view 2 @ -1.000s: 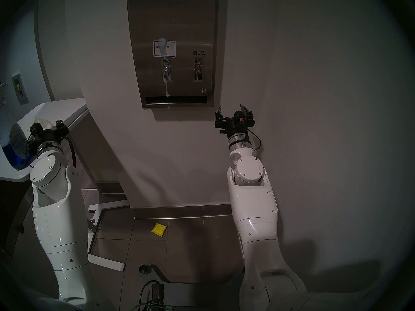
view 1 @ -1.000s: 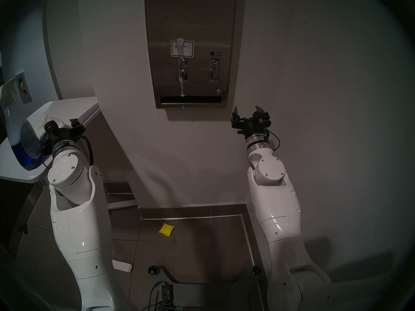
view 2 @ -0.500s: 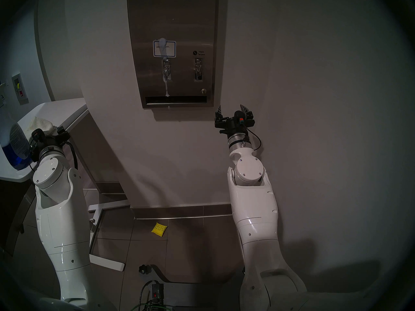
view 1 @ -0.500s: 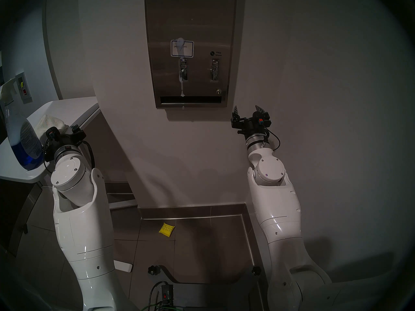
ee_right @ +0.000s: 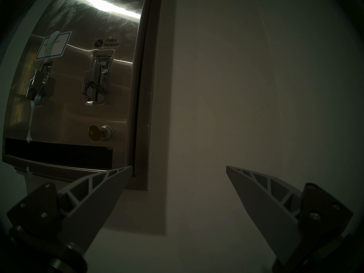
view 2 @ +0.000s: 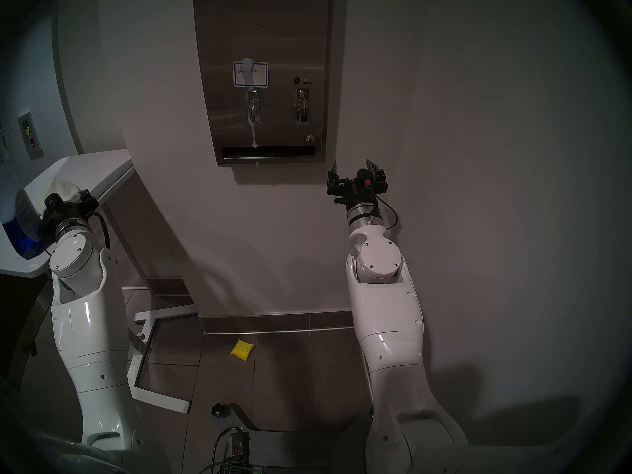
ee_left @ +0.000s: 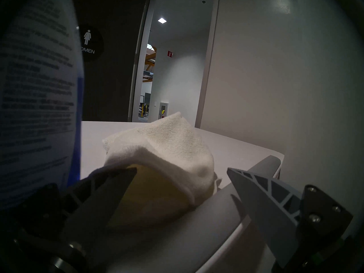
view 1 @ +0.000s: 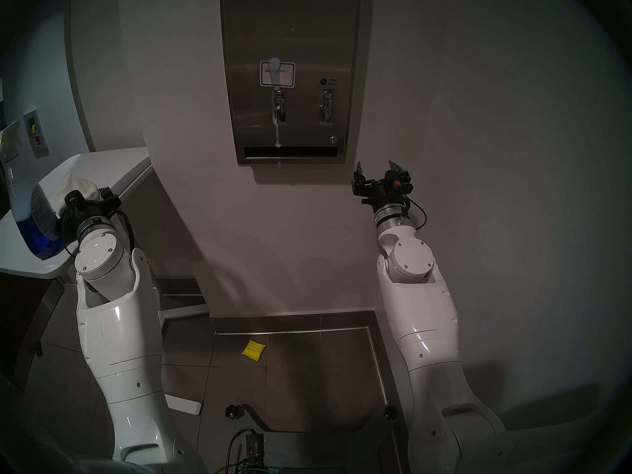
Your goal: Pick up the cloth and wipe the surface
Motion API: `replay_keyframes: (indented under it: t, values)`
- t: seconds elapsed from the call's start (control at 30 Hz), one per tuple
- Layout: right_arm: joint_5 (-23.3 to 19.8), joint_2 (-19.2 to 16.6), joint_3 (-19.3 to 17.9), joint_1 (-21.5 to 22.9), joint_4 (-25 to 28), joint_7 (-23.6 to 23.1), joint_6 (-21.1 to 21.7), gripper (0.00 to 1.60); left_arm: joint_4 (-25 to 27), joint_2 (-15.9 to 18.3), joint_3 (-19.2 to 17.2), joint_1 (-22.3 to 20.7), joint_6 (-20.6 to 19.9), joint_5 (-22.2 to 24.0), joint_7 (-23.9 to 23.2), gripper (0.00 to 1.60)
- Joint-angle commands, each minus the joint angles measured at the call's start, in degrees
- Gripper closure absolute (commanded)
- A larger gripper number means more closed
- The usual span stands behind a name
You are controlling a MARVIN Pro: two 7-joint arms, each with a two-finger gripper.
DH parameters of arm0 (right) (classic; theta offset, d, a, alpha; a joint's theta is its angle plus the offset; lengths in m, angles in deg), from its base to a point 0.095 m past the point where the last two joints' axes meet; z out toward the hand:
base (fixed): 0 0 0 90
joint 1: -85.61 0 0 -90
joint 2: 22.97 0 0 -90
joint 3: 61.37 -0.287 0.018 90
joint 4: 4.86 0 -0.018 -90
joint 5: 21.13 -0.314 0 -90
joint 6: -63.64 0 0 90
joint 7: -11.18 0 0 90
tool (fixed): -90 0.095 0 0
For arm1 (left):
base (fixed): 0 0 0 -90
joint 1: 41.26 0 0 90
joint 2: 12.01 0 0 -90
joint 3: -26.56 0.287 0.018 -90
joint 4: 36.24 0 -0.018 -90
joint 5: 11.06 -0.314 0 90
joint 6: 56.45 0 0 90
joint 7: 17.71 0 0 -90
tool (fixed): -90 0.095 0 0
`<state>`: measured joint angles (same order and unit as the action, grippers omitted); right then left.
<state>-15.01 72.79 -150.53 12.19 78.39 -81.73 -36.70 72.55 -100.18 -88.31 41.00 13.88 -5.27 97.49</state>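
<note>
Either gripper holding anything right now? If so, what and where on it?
Nothing held. The left gripper is open, its fingers flanking the off-white terry cloth on the white tabletop without closing. The right gripper is open and empty.

Spray bottle [view 1: 32,216] with blue liquid stands upright on white counter [view 1: 113,162] at 9 o'clock, printed label facing out. Yellow quilted pad [view 1: 253,350] lies flat on grey floor tiles [view 1: 307,370] at 6 o'clock, just off the baseboard. Fire extinguisher cabinet in the wall at 10 o'clock. Round "WOMEN" sign [ee_left: 91,43] on dark wall beside open doorway [ee_left: 146,79].
</note>
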Motion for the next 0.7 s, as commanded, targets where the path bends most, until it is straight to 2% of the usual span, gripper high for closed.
replay_keyframes:
  t: [0.0, 0.23, 0.43, 0.67]
  values:
    - [-0.07, 0.07, 0.1, 1.72, 1.97, -0.06, -0.36, 0.0, 1.87, 2.47, 1.27, -1.3, 3.14, 0.9, -3.85, 1.6]
    - [-0.15, -0.02, 0.2, 1.73, 1.93, 0.04, -0.38, 0.0, 5.09, 3.35, 3.24, 1.18, 6.4, 1.07, -7.68, 1.6]
    - [-0.22, -0.1, 0.27, 1.75, 1.86, 0.14, -0.41, 0.0, 7.47, 5.38, 3.38, 1.28, 9.6, 1.39, -10.75, 1.6]
    - [-0.28, -0.17, 0.35, 1.75, 1.86, 0.21, -0.41, 0.0, 10.3, 6.16, 3.06, 2.24, 11.79, 3.06, -14.35, 1.6]
